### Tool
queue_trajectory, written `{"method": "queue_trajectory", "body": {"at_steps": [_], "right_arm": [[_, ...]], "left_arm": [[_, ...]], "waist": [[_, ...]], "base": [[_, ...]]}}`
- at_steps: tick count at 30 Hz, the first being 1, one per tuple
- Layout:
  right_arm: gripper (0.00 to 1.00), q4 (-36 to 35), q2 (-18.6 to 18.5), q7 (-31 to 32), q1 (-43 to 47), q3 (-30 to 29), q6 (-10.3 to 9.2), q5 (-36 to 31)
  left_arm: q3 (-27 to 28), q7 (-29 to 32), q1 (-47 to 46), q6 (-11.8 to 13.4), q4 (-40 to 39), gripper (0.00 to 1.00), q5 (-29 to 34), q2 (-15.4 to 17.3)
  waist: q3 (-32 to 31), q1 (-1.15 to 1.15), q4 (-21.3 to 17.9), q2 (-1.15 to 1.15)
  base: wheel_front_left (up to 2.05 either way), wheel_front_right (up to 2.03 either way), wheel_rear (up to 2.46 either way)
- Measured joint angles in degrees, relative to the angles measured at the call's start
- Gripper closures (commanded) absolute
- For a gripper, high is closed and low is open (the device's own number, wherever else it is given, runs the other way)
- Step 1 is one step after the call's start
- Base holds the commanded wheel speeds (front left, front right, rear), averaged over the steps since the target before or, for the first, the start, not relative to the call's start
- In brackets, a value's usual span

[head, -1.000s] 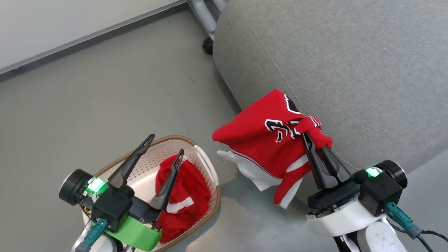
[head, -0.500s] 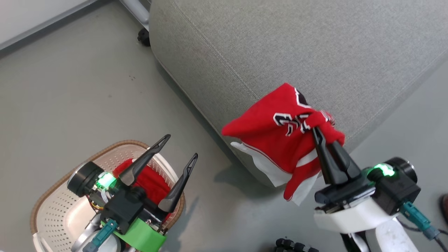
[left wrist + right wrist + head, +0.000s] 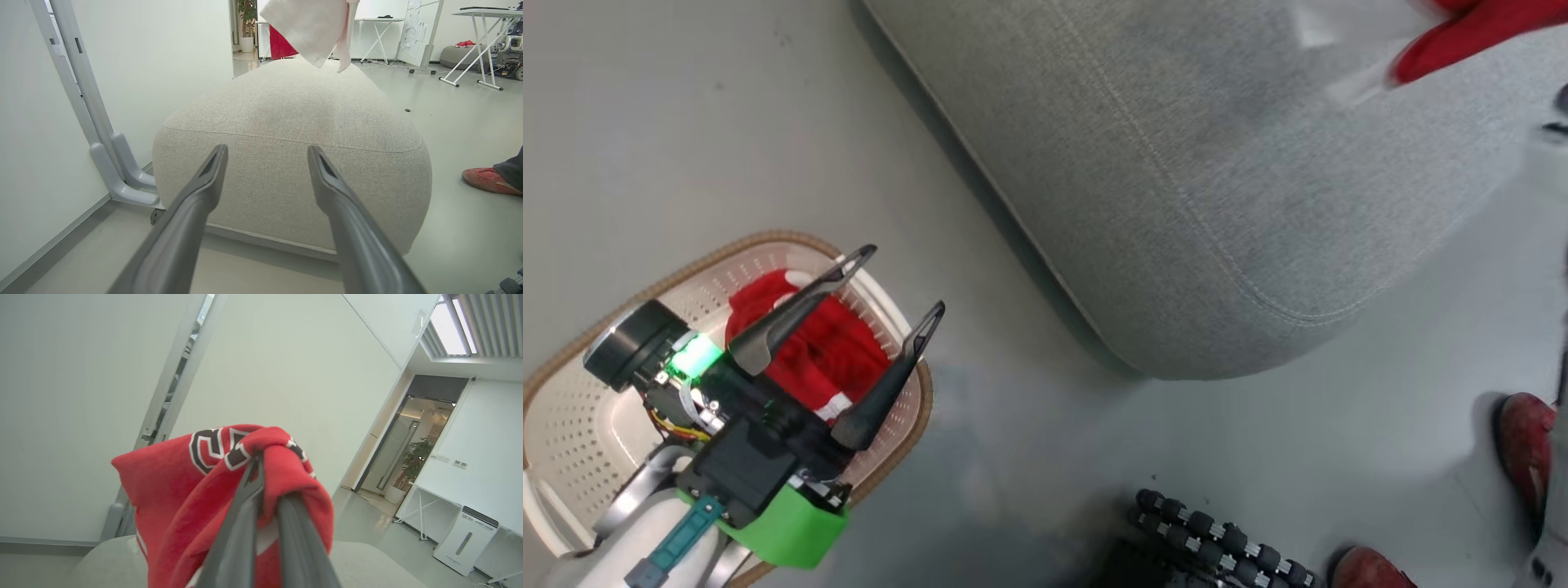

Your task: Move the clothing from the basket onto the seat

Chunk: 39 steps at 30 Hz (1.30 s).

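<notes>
Nearest, the left hand (image 3: 904,278) still hovers over the basket (image 3: 768,242), fingers spread and empty, with a red garment (image 3: 825,355) lying inside. Bare floor (image 3: 980,457) separates the basket's rim from the rounded corner of the seat (image 3: 1176,163). A person's red shoe (image 3: 1521,433) stands beside that corner. Farther off, the right hand (image 3: 261,473) is clenched on the jersey (image 3: 171,486). Half a second ago the jersey hung at the seat's near edge; now, the head view having swung, it hangs above the open cushion top.
</notes>
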Motion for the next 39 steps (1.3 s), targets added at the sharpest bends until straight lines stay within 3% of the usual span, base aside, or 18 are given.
{"method": "queue_trajectory", "body": {"at_steps": [7,14,15,16,17,18,23,27,34,39], "right_arm": [[1.0,8.81,-3.79,-0.08,-6.03,-9.27,0.0,-0.78],[1.0,21.48,-2.71,-0.07,-8.45,-12.69,0.0,-1.92],[0.91,22.12,-2.25,-0.05,-8.45,-13.15,0.0,-3.53],[0.67,22.3,-1.53,-0.07,-8.46,-13.51,0.0,-4.55],[0.37,22.5,-0.15,-0.07,-8.47,-14.35,0.0,-5.36],[0.0,22.64,1.1,-0.07,-8.4,-15.01,0.0,-6.17],[0.0,20.31,3.98,-0.07,-4.34,-16.78,0.0,-7.38],[0.0,18.58,4.57,-0.07,2.17,-16.77,0.0,-6.97],[0.0,18.6,4.82,-0.07,13.54,-9.35,0.0,-2.76],[0.0,18.04,4.82,-0.07,19.76,-3.24,0.0,-1.46]], "left_arm": [[1.57,0.0,-2.06,0.0,-2.32,0.0,0.12,1.36],[1.44,0.0,-3.58,0.0,-2.48,0.0,0.85,0.92],[1.67,0.01,-3.63,0.0,-2.19,0.0,0.85,0.51],[1.93,0.01,-3.64,0.0,-1.74,0.0,0.85,0.18],[2.25,0.0,-3.65,0.0,-1.24,0.0,0.89,-0.22],[2.67,0.01,-3.66,0.0,-0.83,0.0,0.91,-0.69],[3.22,0.01,-3.81,0.0,1.24,0.0,1.16,-4.67],[4.23,0.01,-4.02,0.01,4.78,0.0,0.43,-10.06],[9.87,0.0,-1.26,0.01,12.71,0.0,-2.82,-20.34],[14.73,0.0,1.75,0.0,17.94,0.0,-4.12,-25.84]], "waist": [[7.98,0.01,4.12,0.0],[13.59,0.01,9.02,0.0],[14.12,0.01,9.75,0.0],[14.48,0.01,10.31,0.0],[14.85,0.01,11.01,0.0],[15.08,0.01,11.64,0.0],[13.95,0.01,13.74,0.0],[10.86,0.01,15.1,0.0],[2.82,0.0,18.2,0.0],[-3.47,0.0,21.39,0.0]], "base": [[0.0,0.0,0.0],[0.0,0.0,0.0],[0.0,0.0,0.0],[0.0,0.0,0.0],[0.0,0.0,0.0],[0.0,0.0,0.0],[0.0,0.0,0.0],[0.0,0.0,0.0],[0.0,0.0,0.0],[0.0,0.0,0.0]]}}
